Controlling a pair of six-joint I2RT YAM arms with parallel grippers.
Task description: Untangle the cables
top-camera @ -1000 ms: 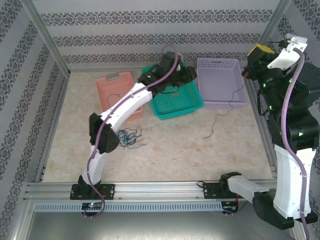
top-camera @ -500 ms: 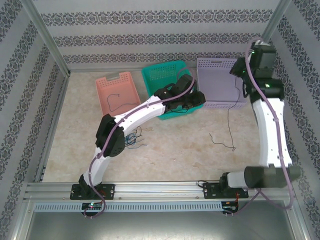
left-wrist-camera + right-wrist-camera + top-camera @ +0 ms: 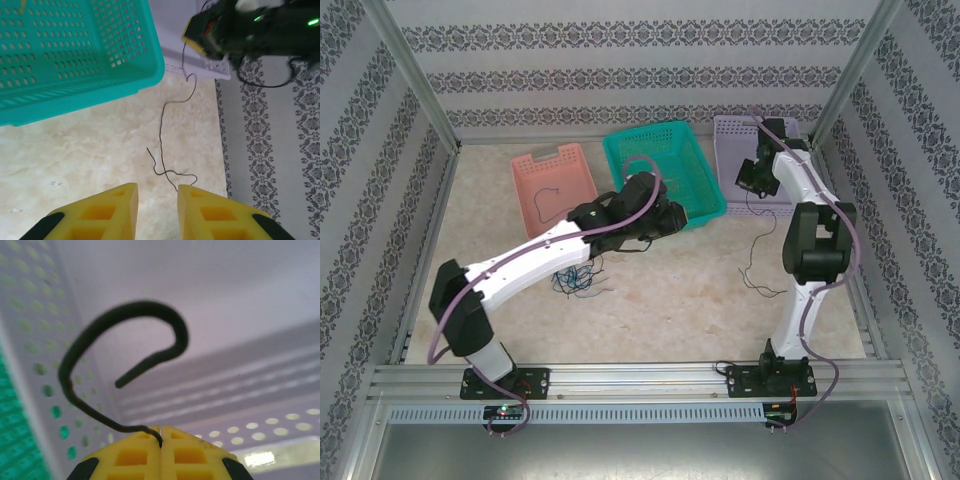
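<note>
A thin black cable hangs from my right gripper, which is shut on its upper end inside the purple basket. The cable drops over the basket's front wall, and its lower end curls on the table. My left gripper hovers open over the table beside the teal basket, its yellow fingers high up and well to the left of that curled end, with nothing between them. A small tangle of blue, black and green cables lies on the table under the left forearm.
The pink basket at back left holds a single black cable. The teal basket's corner is close ahead of the left fingers. Patterned walls and metal posts enclose the table. The right arm's elbow stands above the table's right side.
The right arm swung down from high on the right and brought the black cable's end into the purple basket. The left arm pulled back from the teal basket toward the table middle.
</note>
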